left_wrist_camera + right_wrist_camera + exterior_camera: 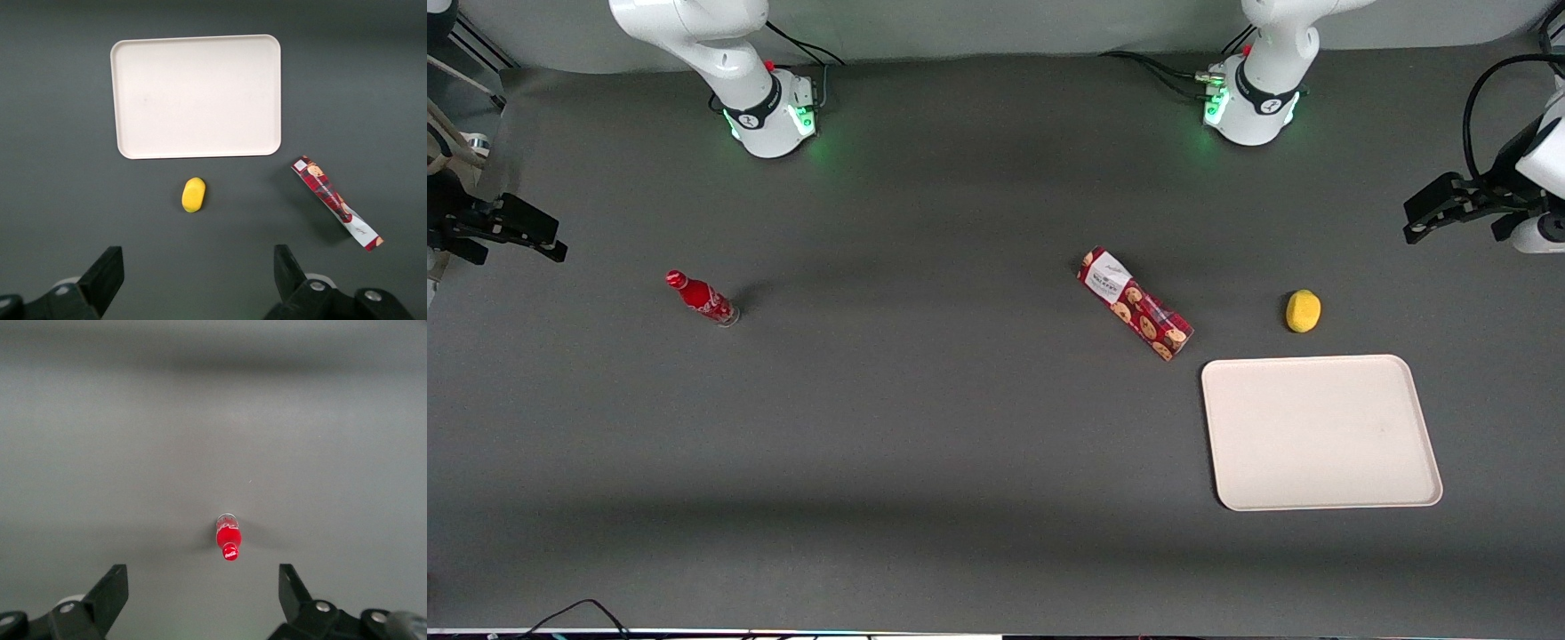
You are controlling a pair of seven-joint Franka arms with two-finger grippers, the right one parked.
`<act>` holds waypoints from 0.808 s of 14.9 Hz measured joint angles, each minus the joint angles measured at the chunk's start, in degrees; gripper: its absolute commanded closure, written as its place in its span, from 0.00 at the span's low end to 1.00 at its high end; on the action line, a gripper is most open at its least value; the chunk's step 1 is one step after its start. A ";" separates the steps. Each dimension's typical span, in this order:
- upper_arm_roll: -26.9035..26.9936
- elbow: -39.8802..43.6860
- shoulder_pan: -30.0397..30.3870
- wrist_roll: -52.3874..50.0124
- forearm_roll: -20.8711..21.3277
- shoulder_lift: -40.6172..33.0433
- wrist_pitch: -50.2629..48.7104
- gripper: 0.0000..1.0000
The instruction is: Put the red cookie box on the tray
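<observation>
The red cookie box (1136,303) lies flat and diagonal on the dark table, its white-label end pointing away from the front camera. It also shows in the left wrist view (335,203). The cream-white tray (1320,433) lies empty on the table, nearer the front camera than the box and more toward the working arm's end; it also shows in the left wrist view (197,97). My left gripper (1414,218) hangs open and empty, high above the working arm's end of the table, well apart from box and tray. Its fingers (110,267) stand wide apart.
A small yellow fruit-like object (1303,311) lies between the box and my gripper, just off the tray's edge; it also shows in the left wrist view (193,195). A small red bottle (703,299) stands toward the parked arm's end of the table.
</observation>
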 measured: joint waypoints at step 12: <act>-0.20 -2.07 -0.66 -12.93 -8.60 2.88 1.16 0.00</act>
